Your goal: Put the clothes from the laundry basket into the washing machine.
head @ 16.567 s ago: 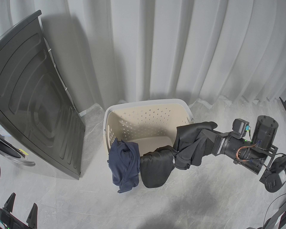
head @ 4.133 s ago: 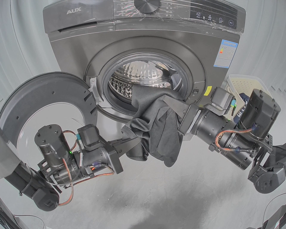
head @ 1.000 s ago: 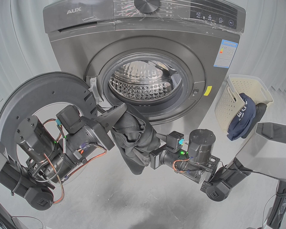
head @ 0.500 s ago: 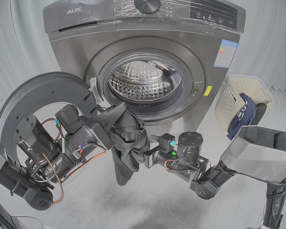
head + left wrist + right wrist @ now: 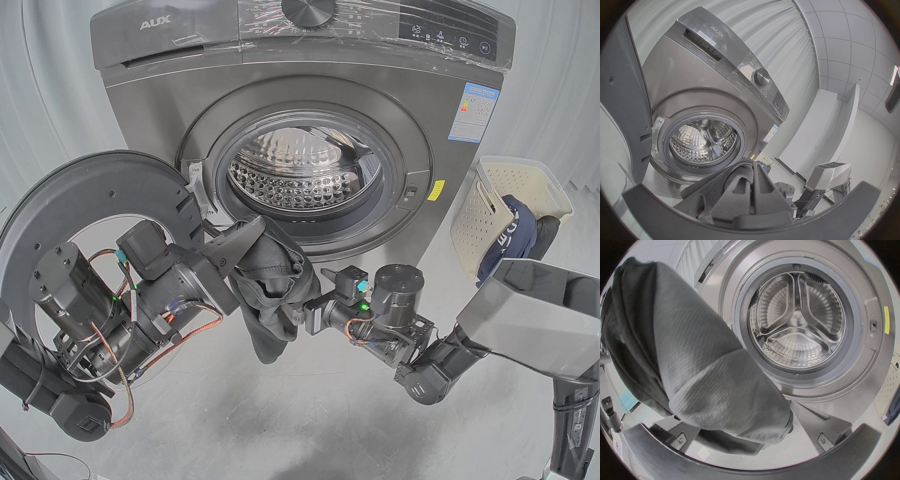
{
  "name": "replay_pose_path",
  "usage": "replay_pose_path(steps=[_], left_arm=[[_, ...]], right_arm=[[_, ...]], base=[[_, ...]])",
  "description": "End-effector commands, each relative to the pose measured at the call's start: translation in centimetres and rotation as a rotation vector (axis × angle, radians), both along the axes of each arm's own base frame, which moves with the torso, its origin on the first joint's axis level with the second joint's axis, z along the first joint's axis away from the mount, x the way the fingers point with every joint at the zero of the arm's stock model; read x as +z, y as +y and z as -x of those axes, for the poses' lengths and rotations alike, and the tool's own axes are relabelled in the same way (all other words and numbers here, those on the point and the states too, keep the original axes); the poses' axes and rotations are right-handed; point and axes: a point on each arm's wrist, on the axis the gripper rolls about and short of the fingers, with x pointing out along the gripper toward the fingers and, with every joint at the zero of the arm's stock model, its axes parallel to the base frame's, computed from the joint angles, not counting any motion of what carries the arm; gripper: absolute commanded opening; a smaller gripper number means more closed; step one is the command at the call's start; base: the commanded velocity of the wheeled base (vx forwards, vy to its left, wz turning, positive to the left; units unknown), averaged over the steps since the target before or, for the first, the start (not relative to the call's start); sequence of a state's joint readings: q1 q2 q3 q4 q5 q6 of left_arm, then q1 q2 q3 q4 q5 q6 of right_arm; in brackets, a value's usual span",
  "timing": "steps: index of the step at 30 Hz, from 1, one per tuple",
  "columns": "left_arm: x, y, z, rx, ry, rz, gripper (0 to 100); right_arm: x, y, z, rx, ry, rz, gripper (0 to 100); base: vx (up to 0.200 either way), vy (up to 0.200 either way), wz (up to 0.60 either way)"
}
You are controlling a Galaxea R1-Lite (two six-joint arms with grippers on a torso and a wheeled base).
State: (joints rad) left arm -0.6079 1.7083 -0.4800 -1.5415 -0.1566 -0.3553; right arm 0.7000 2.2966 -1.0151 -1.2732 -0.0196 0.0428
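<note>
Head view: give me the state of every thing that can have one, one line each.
washing machine door: open, swung to the left
drum: empty
left gripper: shut on the dark garment
dark garment: hanging outside the opening, not in the drum
right gripper: open, under the dark garment
laundry basket: not emptied, navy garment draped over its rim

1. A grey metal front-loading washing machine (image 5: 300, 94) stands at the back of the floor, with its round door (image 5: 94, 187) open to the left.
2. Before the drum mouth (image 5: 304, 169), outside the machine, a dark grey knit garment (image 5: 275, 281) hangs from the left gripper (image 5: 253, 228).
3. The right gripper (image 5: 304, 314) touches the garment's lower right side.
4. A cream perforated plastic laundry basket (image 5: 519, 181) stands to the right of the machine, with a navy cloth (image 5: 509, 240) draped over its near rim.
</note>
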Motion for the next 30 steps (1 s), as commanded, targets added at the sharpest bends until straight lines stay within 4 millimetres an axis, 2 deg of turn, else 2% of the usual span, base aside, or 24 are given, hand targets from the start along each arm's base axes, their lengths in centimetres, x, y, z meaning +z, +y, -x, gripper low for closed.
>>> replay_pose_path(steps=[1,4,8,14,20,25,26,30], left_arm=[[-0.2,0.0,-0.1,0.002,0.006,-0.003,0],[-0.2,0.1,-0.3,0.008,0.007,-0.004,0],[-0.3,0.0,-0.3,0.009,0.007,-0.006,0],[-0.4,0.0,-0.4,0.011,0.009,-0.01,0],[-0.3,-0.1,-0.3,0.007,0.007,-0.011,0],[-0.2,-0.2,0.0,-0.001,0.003,-0.006,0],[-0.1,-0.2,0.0,-0.004,0.002,-0.005,0],[-0.1,-0.2,0.0,-0.003,0.001,-0.003,0]], right_arm=[[2.0,-2.3,-0.1,-0.045,-0.025,-0.011,100],[2.5,-4.0,0.3,-0.073,-0.026,0.005,100],[2.4,-5.2,0.9,-0.087,-0.017,0.017,100],[2.6,-6.1,1.7,-0.094,-0.014,0.02,100],[2.7,-6.9,1.0,-0.123,-0.018,0.017,100],[2.3,-6.4,0.3,-0.122,-0.023,0.013,100],[1.7,-5.4,-0.5,-0.111,-0.026,0.011,100],[1.2,-3.9,-1.2,-0.085,-0.033,0.005,100]], base=[[0.0,0.0,0.0],[0.0,0.0,0.0],[0.0,0.0,0.0],[0.0,0.0,0.0],[0.0,0.0,0.0],[0.0,0.0,0.0],[0.0,0.0,0.0],[0.0,0.0,0.0]])
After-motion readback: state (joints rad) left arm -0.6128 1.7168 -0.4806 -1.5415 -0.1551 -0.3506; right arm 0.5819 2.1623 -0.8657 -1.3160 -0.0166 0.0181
